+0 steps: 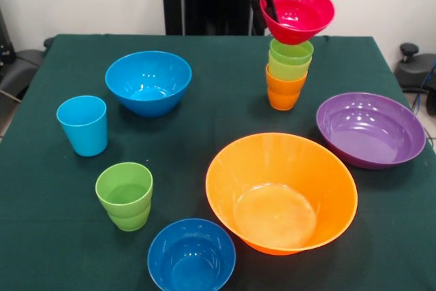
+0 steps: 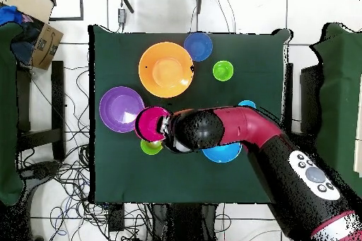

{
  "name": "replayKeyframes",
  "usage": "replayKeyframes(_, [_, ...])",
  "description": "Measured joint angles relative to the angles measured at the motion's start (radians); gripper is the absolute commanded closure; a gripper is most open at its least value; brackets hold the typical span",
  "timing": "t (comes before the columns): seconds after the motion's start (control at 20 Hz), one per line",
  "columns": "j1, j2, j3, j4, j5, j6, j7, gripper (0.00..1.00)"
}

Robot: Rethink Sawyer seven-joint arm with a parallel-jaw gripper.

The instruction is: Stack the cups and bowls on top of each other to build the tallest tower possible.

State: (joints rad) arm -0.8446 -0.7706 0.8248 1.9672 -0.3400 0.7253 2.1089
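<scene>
My gripper (image 1: 272, 9) is shut on the rim of the small red bowl (image 1: 300, 11), one dark finger inside it. The bowl hangs tilted right over the tower (image 1: 287, 73), a lime green cup (image 1: 291, 59) nested in an orange cup (image 1: 285, 92). I cannot tell whether the bowl's base touches the green cup's rim. From overhead, the red bowl (image 2: 149, 123) partly covers the green cup (image 2: 150, 148), with the gripper (image 2: 167, 129) at the bowl's edge.
A blue bowl (image 1: 148, 81), a light blue cup (image 1: 83, 125), a green stepped cup (image 1: 125, 195) and a smaller blue bowl (image 1: 191, 255) stand on the left. The large orange bowl (image 1: 281, 192) and purple bowl (image 1: 370, 129) sit right of centre.
</scene>
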Motion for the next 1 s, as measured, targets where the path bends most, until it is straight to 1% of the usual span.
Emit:
replayKeyframes(0.25, [0.013, 0.0, -0.001, 0.015, 0.0, 0.0, 0.0, 1.0])
replayKeyframes(0.65, [0.052, 0.001, -0.002, 0.038, -0.002, -0.004, 0.0, 1.0])
replayKeyframes(1.0, [0.064, 0.008, -0.004, 0.042, -0.002, -0.027, 0.0, 1.0])
